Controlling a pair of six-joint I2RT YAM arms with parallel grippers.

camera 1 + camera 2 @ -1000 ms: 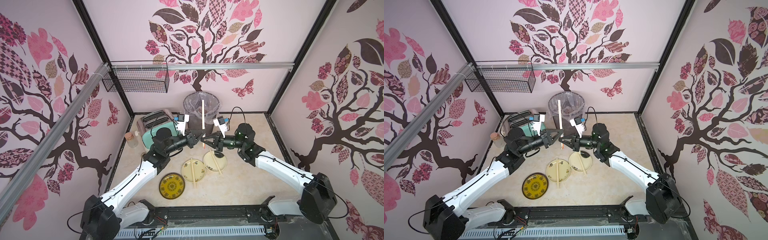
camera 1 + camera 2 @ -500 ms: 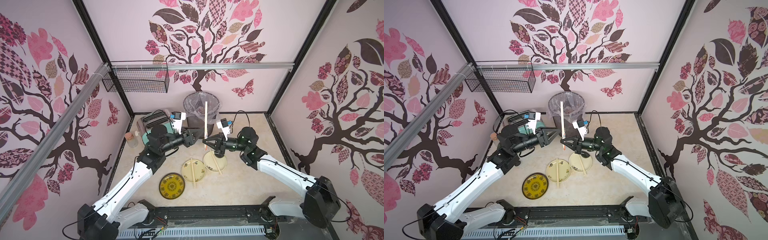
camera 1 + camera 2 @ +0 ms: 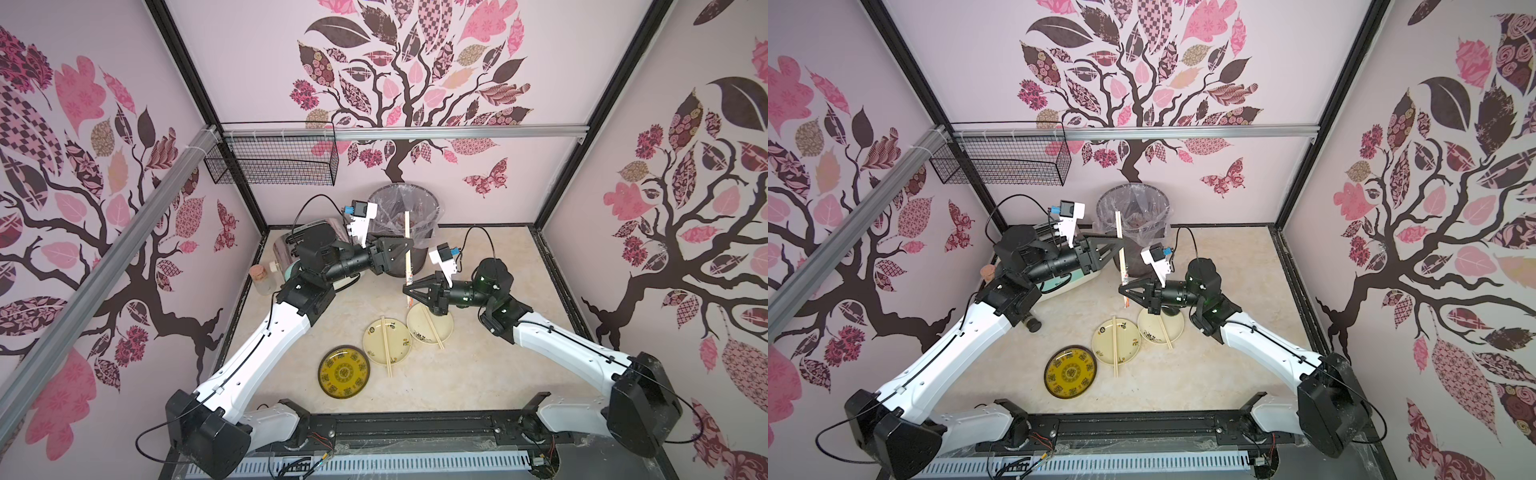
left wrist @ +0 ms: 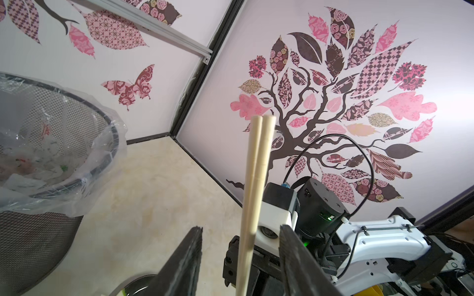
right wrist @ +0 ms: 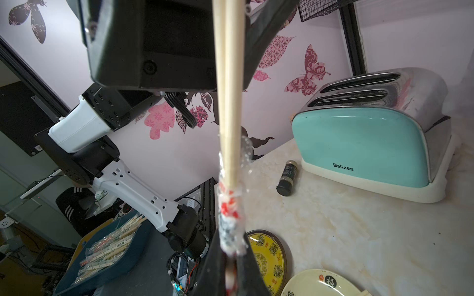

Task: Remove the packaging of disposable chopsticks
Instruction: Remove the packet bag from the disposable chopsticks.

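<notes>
Black-fingered and clenched, the right tool (image 3: pixel 407 288) (image 5: pixel 230 253) pinches the lower end of a chopstick pair (image 3: pixel 407 226) (image 5: pixel 228 102). There the sleeve (image 5: pixel 229 220) sits bunched and crumpled, clear plastic with red print, running down between the jaws. Whether the jaws press on wood or only on plastic cannot be told. Above the bunch the sticks are bare and stand almost upright in the air over the surface (image 3: pixel 478 353).

The left tool (image 3: pixel 407 257) (image 4: pixel 241 228) is released. Its jaws stand wide on either side of the bare part of the pair (image 4: pixel 256 166), with a gap showing on each side in the left wrist view.

In both top views the right tool partly hides the first cream plate (image 3: pixel 419 322) (image 3: pixel 1177 328), which has a second pair (image 3: pixel 433 330) of bare sticks lying across it. Just beside it is the second cream plate (image 3: pixel 397 347) (image 3: pixel 1127 345), with a third pair (image 3: pixel 386 347) lying across it and overhanging its near rim. A yellow plate (image 3: pixel 344 372) lies just beside that one, nearer the front edge.

At the back wall stands the mesh bin (image 3: pixel 432 199) (image 4: pixel 112 133) with a clear liner (image 4: pixel 77 202) and crumpled plastic inside; the raised pair's upper end shows in front of it. Behind the left arm is a teal toaster (image 5: pixel 359 143), with a small dark bottle (image 5: pixel 287 176) near it.
</notes>
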